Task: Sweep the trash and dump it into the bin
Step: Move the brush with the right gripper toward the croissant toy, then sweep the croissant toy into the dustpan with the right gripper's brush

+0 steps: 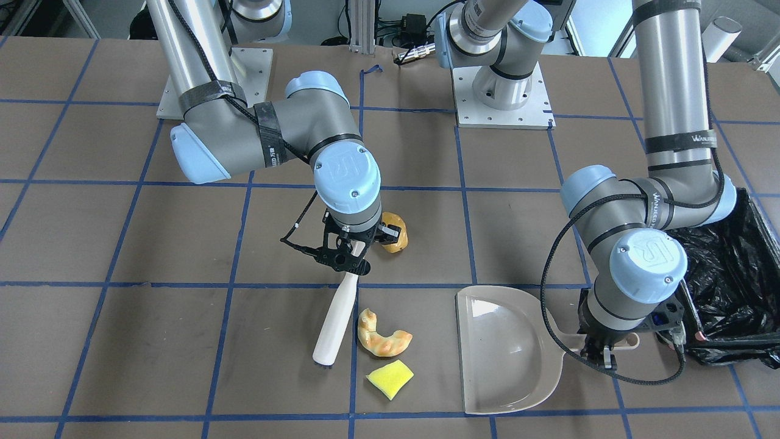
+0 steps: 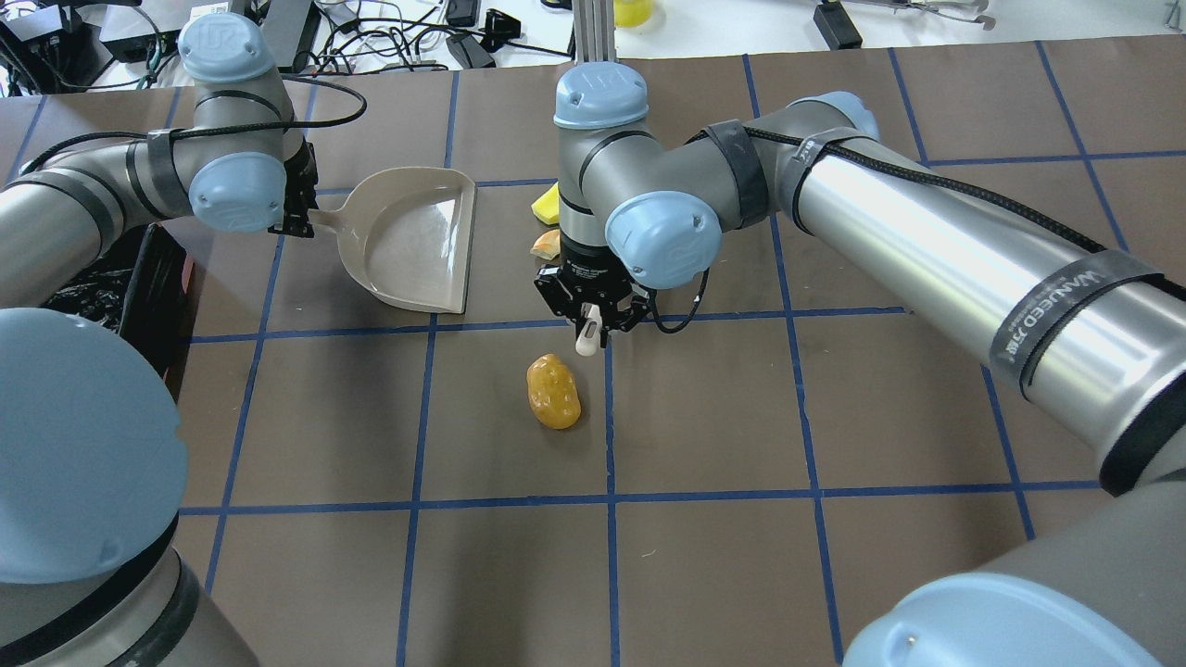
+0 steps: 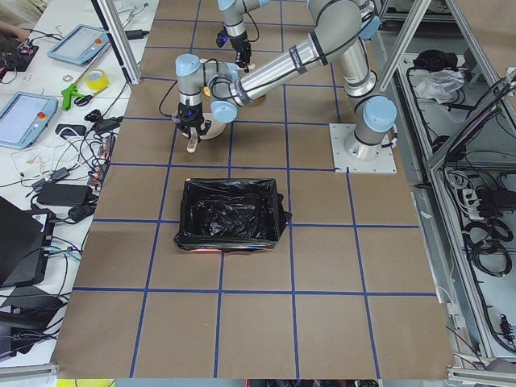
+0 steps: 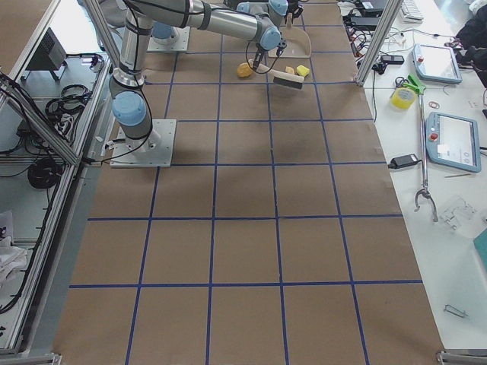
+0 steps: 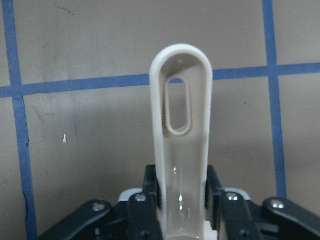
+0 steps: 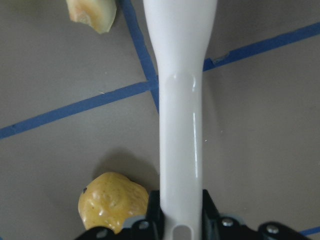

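Trash mid-frame: potato lump [image 2: 553,392], croissant piece [image 1: 382,337], sponge wedge [image 1: 390,378]. Light, we judge; push, don't grip. Bin [image 1: 728,271] right edge. Right gripper [image 1: 348,263] clamps brush [image 1: 335,323] handle, left gripper [image 1: 602,355] clamps dustpan [image 1: 506,347] handle.

A robotics lab; robot arms [image 1: 670,73] stand on bolted steel base plates [image 1: 530,119] on a brown table [image 3: 242,339] gridded in blue tape; aluminium framing [image 3: 114,40] rims it; at the left of the exterior left view, teach pendants [image 3: 24,121], loose cables [image 3: 85,149] and a tape roll [image 3: 97,79] crowd a white bench [image 3: 36,76].
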Controlling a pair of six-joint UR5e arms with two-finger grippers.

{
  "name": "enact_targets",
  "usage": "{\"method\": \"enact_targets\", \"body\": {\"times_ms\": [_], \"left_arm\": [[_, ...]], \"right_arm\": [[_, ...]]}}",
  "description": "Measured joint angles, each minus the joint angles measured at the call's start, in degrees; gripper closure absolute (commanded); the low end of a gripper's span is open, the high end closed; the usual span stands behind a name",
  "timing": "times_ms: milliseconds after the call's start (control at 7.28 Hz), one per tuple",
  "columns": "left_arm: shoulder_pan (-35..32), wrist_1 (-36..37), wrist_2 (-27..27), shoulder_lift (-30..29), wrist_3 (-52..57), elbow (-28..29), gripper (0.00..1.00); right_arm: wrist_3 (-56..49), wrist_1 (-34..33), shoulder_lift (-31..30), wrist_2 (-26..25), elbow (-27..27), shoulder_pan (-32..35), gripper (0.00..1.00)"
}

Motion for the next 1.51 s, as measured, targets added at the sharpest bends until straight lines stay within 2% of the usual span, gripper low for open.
{"method": "enact_targets", "body": {"times_ms": [549,961,1236,1511], "left_arm": [[0.0,0.2,-0.1,-0.3,-0.7,0.1,1.0],[0.0,0.4,-0.3,-0.6,-1.0,0.5,1.0],[0.0,0.4,-0.4,-0.6,-1.0,0.7,1.0],[0.0,0.4,-0.5,-0.7,-1.1,0.8,1.0]], "right_arm": [[0.5,0.1,3.6,1.4,-3.1,2.3,0.96],[-0.5,0.1,7.0,1.5,-7.5,4.7,0.96],[-3.5,0.4,9.8,1.5,-11.0,6.6,0.96],[-10.9,0.4,11.3,1.4,-13.0,8.1,0.96]]}}
